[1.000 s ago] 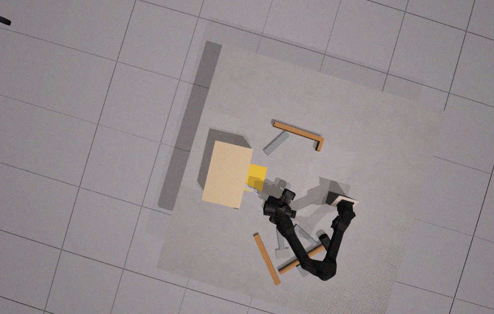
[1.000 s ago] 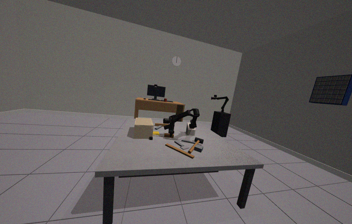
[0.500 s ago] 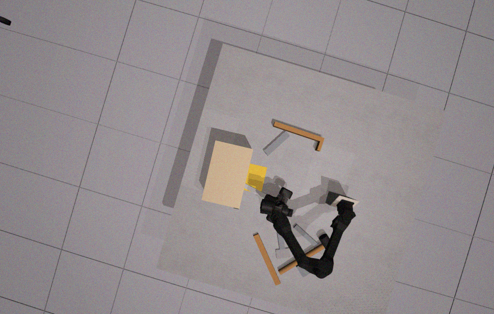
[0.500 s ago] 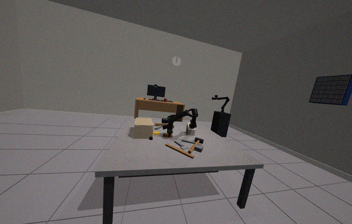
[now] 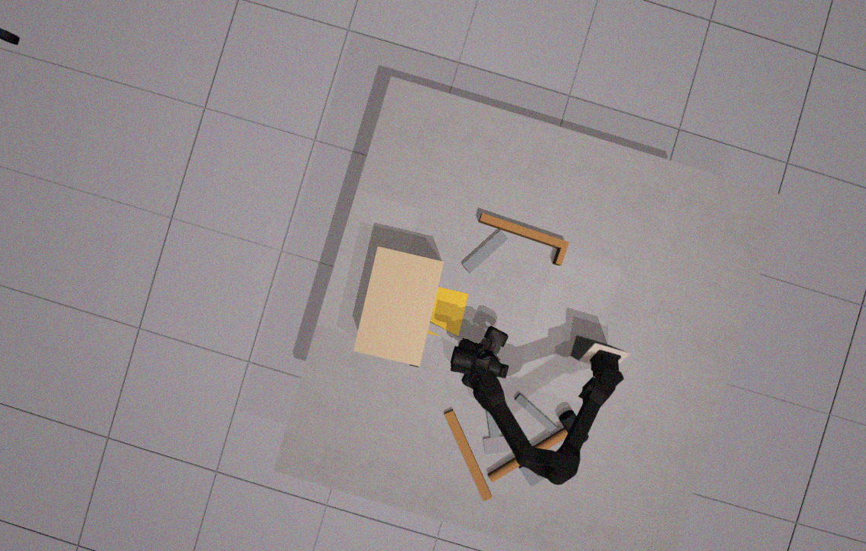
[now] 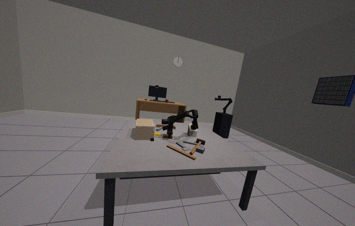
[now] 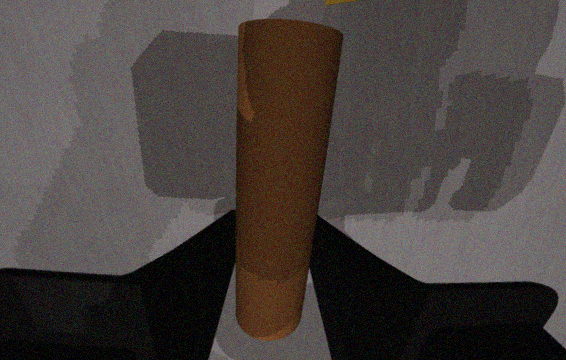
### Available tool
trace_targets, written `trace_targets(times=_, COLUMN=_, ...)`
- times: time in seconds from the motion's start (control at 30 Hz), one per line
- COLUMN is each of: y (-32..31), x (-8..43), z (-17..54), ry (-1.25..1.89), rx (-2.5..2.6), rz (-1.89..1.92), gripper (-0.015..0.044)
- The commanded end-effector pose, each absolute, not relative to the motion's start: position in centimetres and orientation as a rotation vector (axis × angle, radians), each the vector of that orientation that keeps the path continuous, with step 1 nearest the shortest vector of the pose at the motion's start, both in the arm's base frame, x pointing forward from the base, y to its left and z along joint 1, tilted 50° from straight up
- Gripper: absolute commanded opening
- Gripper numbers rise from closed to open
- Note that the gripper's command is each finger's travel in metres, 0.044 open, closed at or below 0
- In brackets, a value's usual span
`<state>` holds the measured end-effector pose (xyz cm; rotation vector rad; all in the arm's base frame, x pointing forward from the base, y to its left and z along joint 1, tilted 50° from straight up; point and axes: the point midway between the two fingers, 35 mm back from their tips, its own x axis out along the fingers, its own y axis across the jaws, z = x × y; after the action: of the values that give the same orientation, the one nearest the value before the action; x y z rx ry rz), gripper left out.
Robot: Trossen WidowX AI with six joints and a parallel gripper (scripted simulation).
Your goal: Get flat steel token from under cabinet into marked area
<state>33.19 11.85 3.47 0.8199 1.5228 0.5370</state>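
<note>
My gripper [image 6: 169,137] [image 7: 273,220] is shut on the round orange-brown handle [image 6: 164,136] [image 7: 285,115] of a tool, low over the table. A thin rod [image 6: 159,137] runs from the handle toward the cabinet; whether its far end is under the cabinet is hidden. The beige cabinet [image 5: 398,304] [image 6: 144,131] stands left of my gripper. The yellow marked area [image 5: 457,298] [image 6: 157,134] lies along its front, partly shaded by my arm; its edge shows at the top of the wrist view [image 7: 340,1]. The steel token cannot be made out in any view.
An orange L-shaped bar [image 5: 522,231] and a grey bar [image 5: 484,251] lie beyond the marked area. An orange stick [image 5: 467,454] [image 6: 181,152], a black-headed hammer [image 6: 200,141] and several grey pieces lie on the near side. A small black block [image 6: 152,139] sits by the cabinet's near corner.
</note>
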Motion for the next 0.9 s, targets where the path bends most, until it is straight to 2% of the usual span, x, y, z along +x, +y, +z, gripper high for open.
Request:
trace_targets(times=0.0, y=11.8, x=33.9, z=3.4, ry=1.517, rx=0.817, rz=0.543, gripper=0.0)
trace_targets(times=0.87, y=11.5, x=36.5, z=3.2, ry=1.515, rx=0.816, rz=0.544, gripper=0.0)
